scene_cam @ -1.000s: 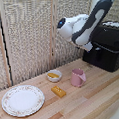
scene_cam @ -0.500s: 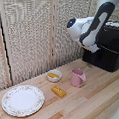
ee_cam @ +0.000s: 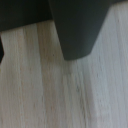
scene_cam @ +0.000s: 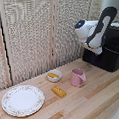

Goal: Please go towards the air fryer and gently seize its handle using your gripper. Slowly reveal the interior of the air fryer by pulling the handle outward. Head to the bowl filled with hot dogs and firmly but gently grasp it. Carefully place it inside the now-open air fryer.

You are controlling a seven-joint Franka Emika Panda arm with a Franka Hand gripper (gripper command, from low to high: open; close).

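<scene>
The black air fryer stands at the exterior view's right on the wooden table. The white arm hangs in front of its upper part, and my gripper is close against the fryer's front, its fingers too small and dark to read. In the blurred wrist view, a dark mass, the air fryer, fills one edge, and a dark tapered bar that looks like the handle sticks out over pale wood. The white bowl with orange-yellow hot dogs sits mid-table, well apart from the gripper.
A pink mug stands beside the bowl, toward the fryer. An orange-yellow block lies in front of the bowl. A large patterned plate rests at the exterior view's left. A slatted wall backs the table.
The arm has swung toward the exterior view's right, closer to the air fryer. The bowl, mug, block and plate have stayed put.
</scene>
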